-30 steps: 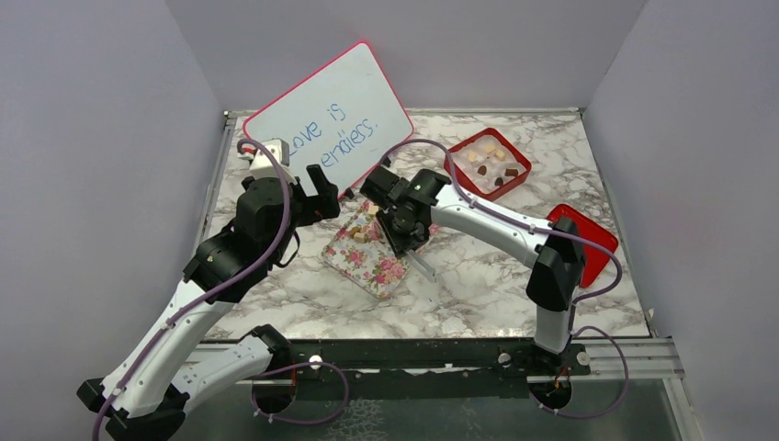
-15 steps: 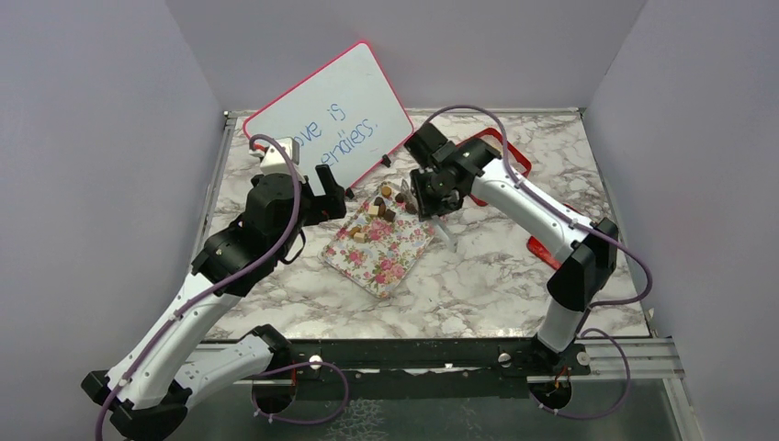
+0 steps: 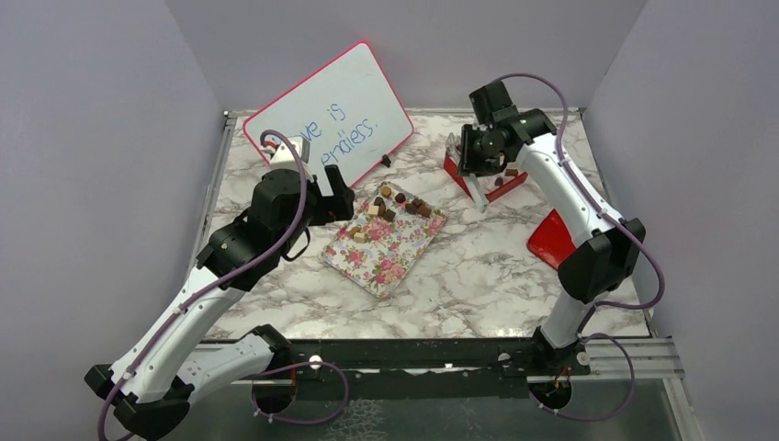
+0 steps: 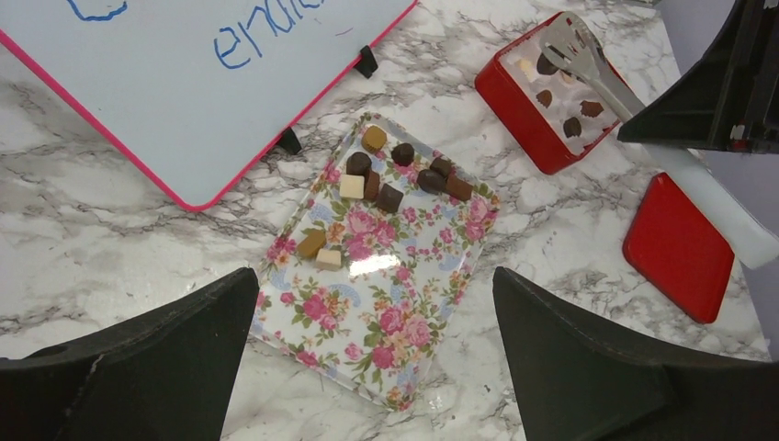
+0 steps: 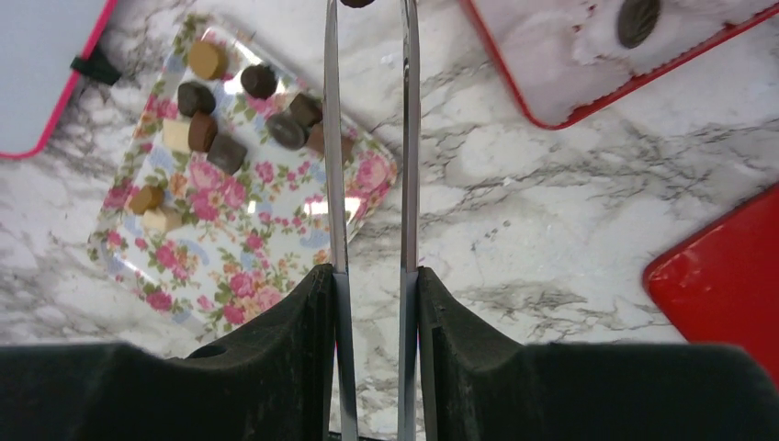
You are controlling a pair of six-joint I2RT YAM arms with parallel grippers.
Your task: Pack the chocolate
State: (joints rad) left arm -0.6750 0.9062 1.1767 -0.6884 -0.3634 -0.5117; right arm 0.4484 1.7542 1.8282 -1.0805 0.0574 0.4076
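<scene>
Several chocolate pieces (image 3: 402, 203) (image 4: 395, 175) (image 5: 230, 115), dark, brown and cream, lie at the far end of the floral tray (image 3: 381, 257) (image 4: 404, 340) (image 5: 248, 276). More chocolate (image 4: 571, 126) sits in the red box (image 3: 505, 185) (image 4: 525, 115) (image 5: 588, 115) at the back right. My right gripper (image 3: 481, 154) (image 5: 372, 285) is shut on metal tongs (image 4: 588, 69) (image 5: 333, 138) that reach over the box. A dark piece (image 5: 356, 3) shows between the tong tips. My left gripper (image 3: 331, 197) (image 4: 375, 276) hangs open to the left of the tray, holding nothing.
A pink-rimmed whiteboard (image 3: 331, 119) (image 4: 184, 83) leans at the back left, close behind the tray. A red lid (image 3: 554, 241) (image 4: 680, 243) (image 5: 726, 276) lies on the marble top to the right. Grey walls close in three sides.
My right arm has swung with the tongs from over the floral tray to the red box at the back right, uncovering the pieces on the tray. The left arm has barely shifted.
</scene>
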